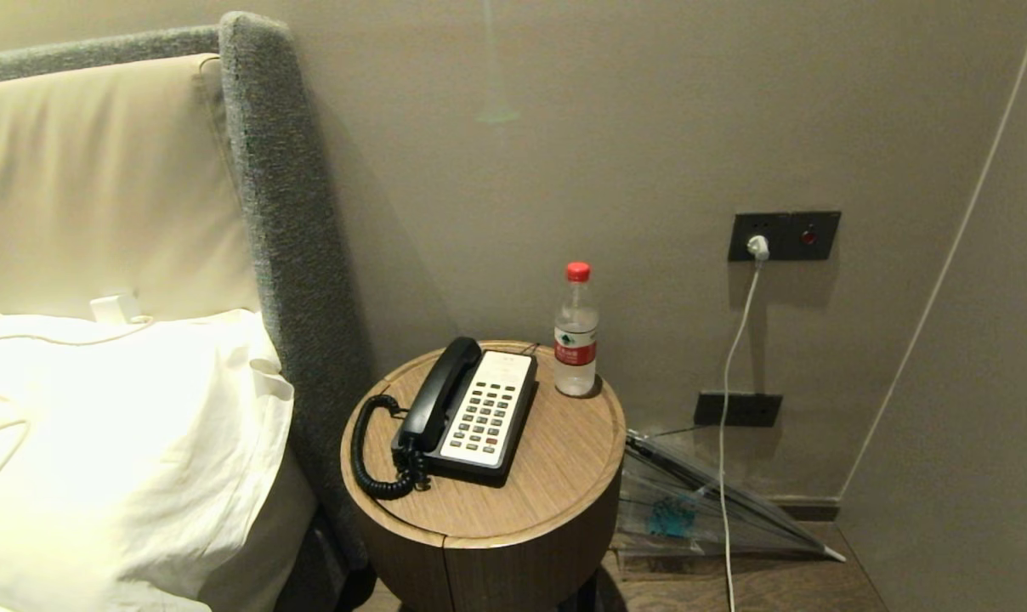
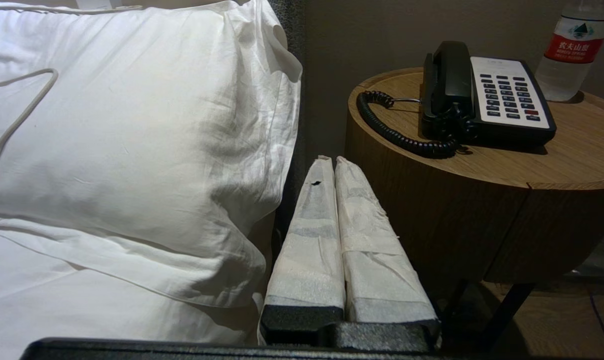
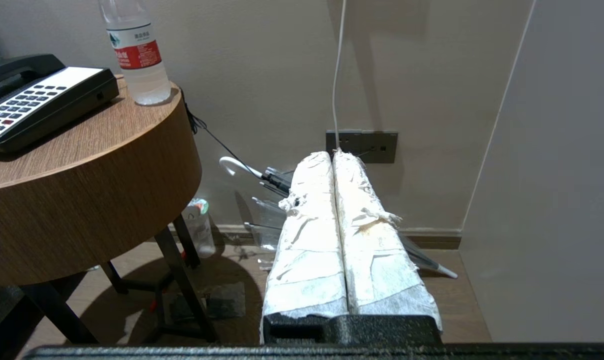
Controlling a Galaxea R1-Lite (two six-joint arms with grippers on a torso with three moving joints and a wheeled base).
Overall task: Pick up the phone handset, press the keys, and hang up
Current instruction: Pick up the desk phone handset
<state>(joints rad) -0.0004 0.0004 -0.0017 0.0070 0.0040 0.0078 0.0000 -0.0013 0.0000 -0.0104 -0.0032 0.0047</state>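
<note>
Resting in its cradle on the phone base (image 1: 486, 413), the phone handset (image 1: 439, 393) lies along the base's left side on your round wooden table (image 1: 556, 476), its coiled cord (image 1: 369, 450) looping off the near-left edge. Your left gripper (image 2: 330, 161) hangs low between pillow (image 2: 132, 125) and table, wrapped fingers pressed together, empty. Your right gripper (image 3: 332, 156) is likewise closed on nothing, right of the table. A water bottle (image 1: 576, 331) stands to the right of the base.

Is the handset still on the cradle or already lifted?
On the cradle. The phone handset lies along the left side of the phone base, coiled cord slack on the table; neither gripper is near it.
</note>
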